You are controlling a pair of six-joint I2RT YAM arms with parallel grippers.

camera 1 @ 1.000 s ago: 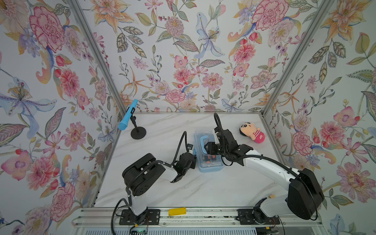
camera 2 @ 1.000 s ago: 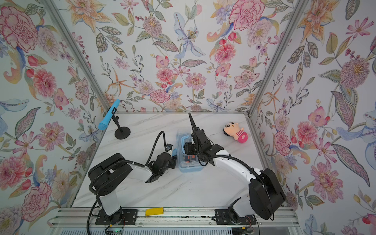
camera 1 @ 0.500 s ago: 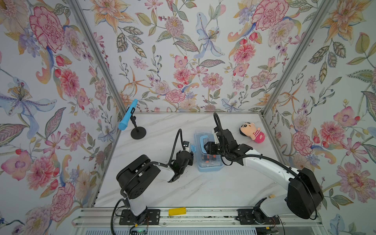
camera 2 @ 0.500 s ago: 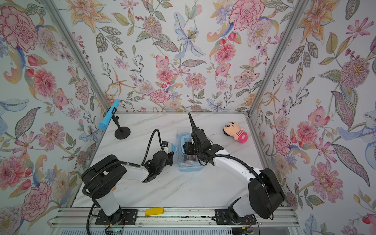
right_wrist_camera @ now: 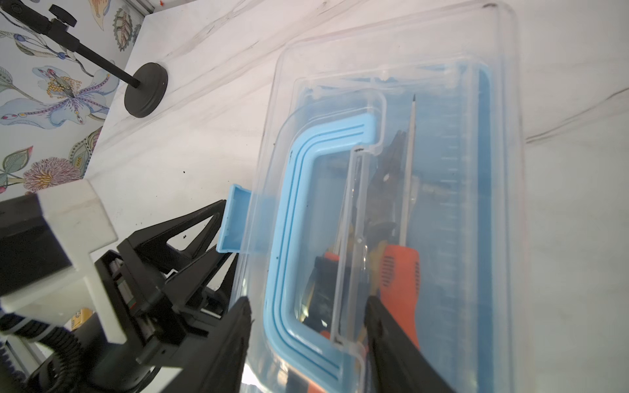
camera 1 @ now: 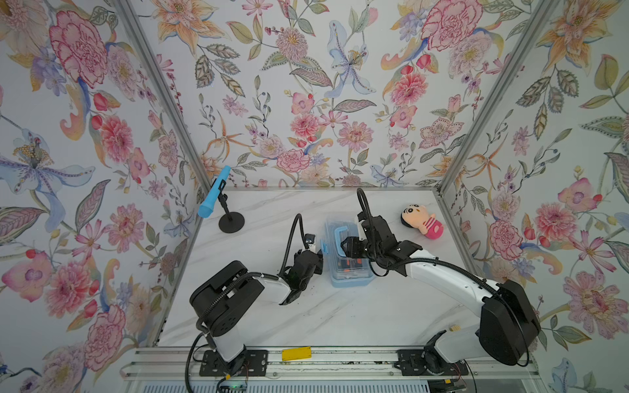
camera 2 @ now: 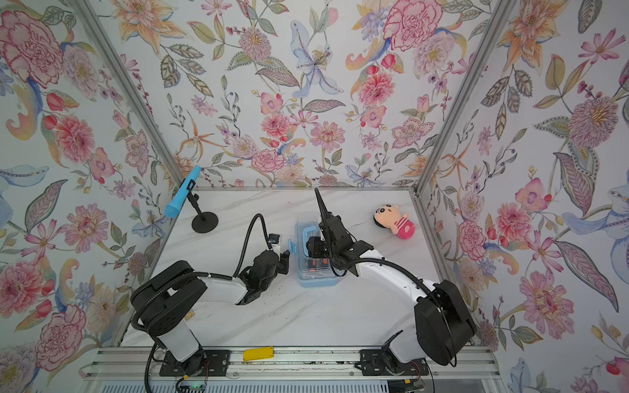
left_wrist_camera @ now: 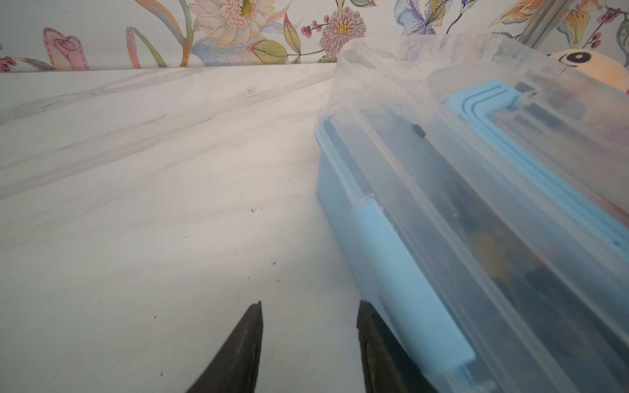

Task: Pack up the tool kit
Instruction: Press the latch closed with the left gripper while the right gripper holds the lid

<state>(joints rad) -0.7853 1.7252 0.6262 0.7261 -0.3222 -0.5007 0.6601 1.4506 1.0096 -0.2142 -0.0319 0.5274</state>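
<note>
The tool kit (camera 1: 347,272) is sitting in the middle of the table (camera 1: 306,316). Its clear lid (right_wrist_camera: 442,51) is already lying over the box, with the orange-handled screwdriver (right_wrist_camera: 400,268) and other tools showing through. So the packing itself looks done to me, and the step in hand is locking the lid. The blue latch (right_wrist_camera: 235,217) on the side facing the left arm is sticking straight out, not snapped home.

The left end effector (left_wrist_camera: 310,304) is sitting low over the table just beside that latch, its jaws standing partly apart with nothing between them. The right end effector (right_wrist_camera: 306,299) is hanging over the lid, jaws about half apart either side of the blue handle (right_wrist_camera: 292,190). I can't quite tell whether it is pressing on the lid or hovering just off it, but it isn't gripping anything.

To do this well, I'd want the right arm bearing down on the lid, so the rim is seating all round and the box isn't sliding. Meanwhile the left one should be pushing the latch home with the flat of one finger, square on, until it catches. Pushing at an angle is asking for the light box to skid towards the right arm, or for a lid corner to pop up.
</note>
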